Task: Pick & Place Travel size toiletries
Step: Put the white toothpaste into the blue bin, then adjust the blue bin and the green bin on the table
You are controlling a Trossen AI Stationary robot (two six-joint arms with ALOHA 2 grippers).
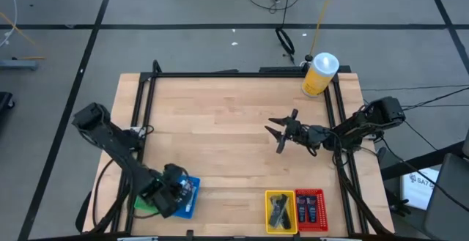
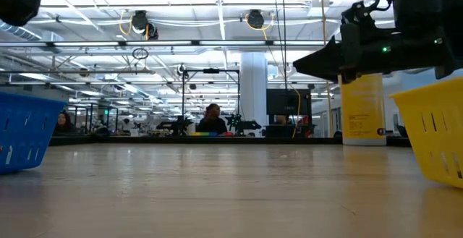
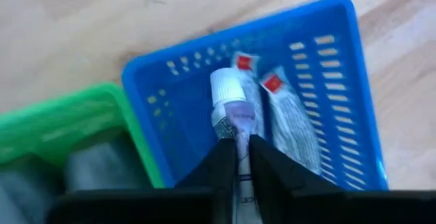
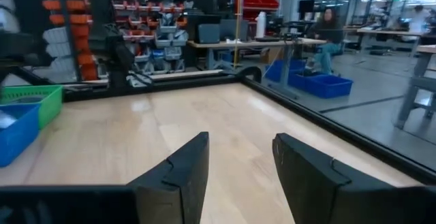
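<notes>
My left gripper [image 3: 242, 157] is over the blue basket [image 3: 344, 81] at the table's near left, shut on a small white tube [image 3: 228, 108] with a white cap. Two white tubes with red marks [image 3: 283, 115] lie in that basket. A green basket [image 3: 61, 125] beside it holds greyish items. My right gripper [image 1: 282, 132] is open and empty above the table's middle right; it also shows in its wrist view [image 4: 238, 163]. A yellow basket [image 1: 281, 210] holds dark items, and a red basket [image 1: 310, 209] holds dark blue ones. My left gripper pinches the white tube's lower body [image 3: 240, 142] between its two fingers, coming from above and pointing down into the blue basket. The capped end points away from the fingers. Whether the tube rests on the basket floor, I cannot tell.
A large yellow bottle with a white cap [image 1: 319, 75] stands at the table's far right corner. A dark frame rail [image 1: 242, 73] runs along the table's edges. Bare wood lies in the table's middle [image 1: 212, 131]. People sit in the room behind the table [image 2: 212, 117].
</notes>
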